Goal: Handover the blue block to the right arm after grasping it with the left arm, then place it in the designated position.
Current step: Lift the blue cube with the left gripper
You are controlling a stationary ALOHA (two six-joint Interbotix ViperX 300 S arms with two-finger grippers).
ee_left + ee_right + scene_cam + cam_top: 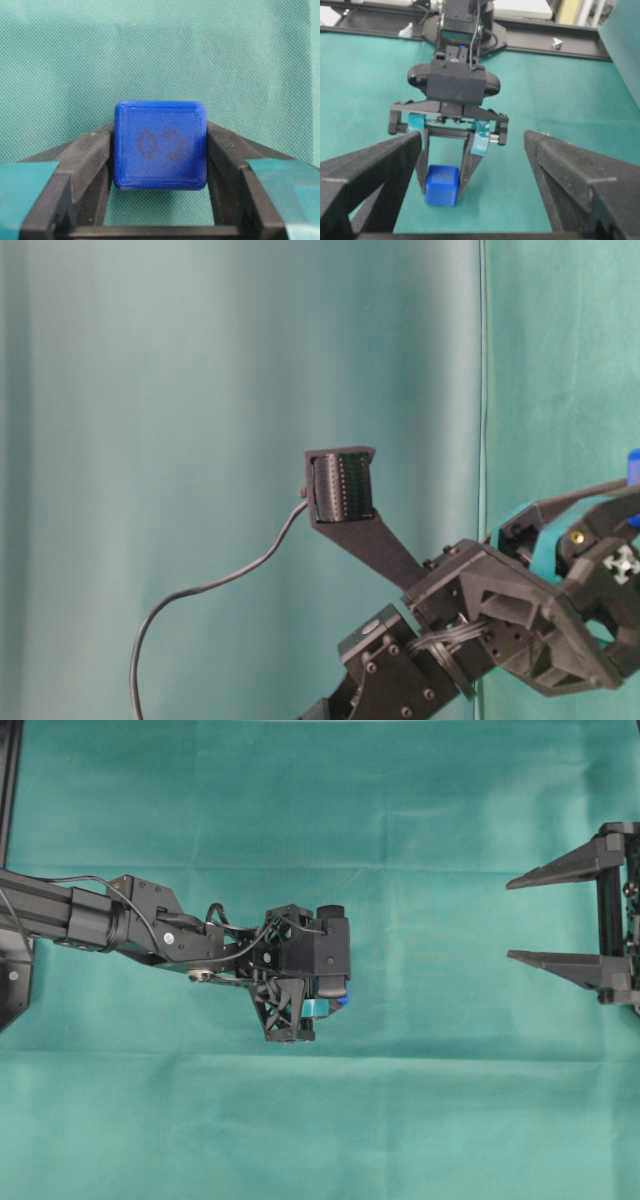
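Left pincer (160,155) around bright blue block (160,146), embossed face up

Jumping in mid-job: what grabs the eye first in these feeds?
The blue block fills the middle of the left wrist view, clamped between the left gripper's teal-banded fingers. Overhead, the right gripper waits wide open at the right edge, apart from it across the green cloth.

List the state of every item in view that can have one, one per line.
blue block: clamped between the left gripper's fingers, marked face toward the wrist camera, low against the green cloth.
left gripper: shut on the blue block, pointing down.
right gripper: open, empty, apart from the block at the far right of the overhead view.
green cloth: spread flat, faint creases.
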